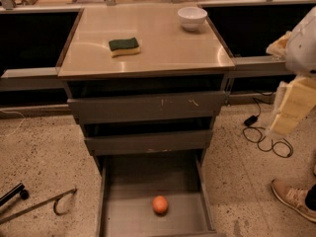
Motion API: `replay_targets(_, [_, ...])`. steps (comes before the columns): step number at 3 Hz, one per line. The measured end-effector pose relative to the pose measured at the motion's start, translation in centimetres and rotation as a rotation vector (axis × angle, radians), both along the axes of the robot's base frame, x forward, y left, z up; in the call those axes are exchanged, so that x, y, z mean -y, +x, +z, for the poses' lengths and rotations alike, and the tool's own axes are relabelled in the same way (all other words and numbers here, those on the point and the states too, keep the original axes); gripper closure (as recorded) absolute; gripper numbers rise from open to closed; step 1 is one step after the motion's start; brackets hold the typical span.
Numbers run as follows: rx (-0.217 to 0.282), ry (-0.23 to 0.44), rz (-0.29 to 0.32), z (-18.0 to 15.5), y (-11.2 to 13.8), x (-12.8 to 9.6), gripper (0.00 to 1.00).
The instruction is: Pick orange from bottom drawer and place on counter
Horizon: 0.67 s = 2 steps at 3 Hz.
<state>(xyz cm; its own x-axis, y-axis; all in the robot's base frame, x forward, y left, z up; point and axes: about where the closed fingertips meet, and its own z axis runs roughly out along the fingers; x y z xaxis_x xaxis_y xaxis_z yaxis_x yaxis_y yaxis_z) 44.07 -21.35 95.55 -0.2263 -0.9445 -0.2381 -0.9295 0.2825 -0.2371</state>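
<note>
The orange (160,205) lies on the flat grey floor of the bottom drawer (187,216), which is pulled open at the foot of the cabinet. The fruit sits near the middle of the drawer floor, a little toward the front. The counter (163,48) is the glossy beige top of the cabinet. My gripper (292,107) shows as cream-coloured parts under a white arm at the right edge. It hangs above the height of the counter, well to the right of the cabinet and far from the orange. It holds nothing that I can see.
A green-and-yellow sponge (124,46) lies left of centre on the counter and a white bowl (192,18) stands at its back right. Two shallower drawers (148,107) are partly out above the bottom one. A black cable (266,137), a person's shoe (294,199) and a dark tool (34,204) lie on the floor.
</note>
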Motion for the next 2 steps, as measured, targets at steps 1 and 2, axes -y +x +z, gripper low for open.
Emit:
replay_targets(1, [-0.038,0.107,-0.002,-6.9,-0.1,-2.4,0.0])
replay_targets(2, [-0.113,0.214,0.006,-16.0,-1.0,-6.1,0.0])
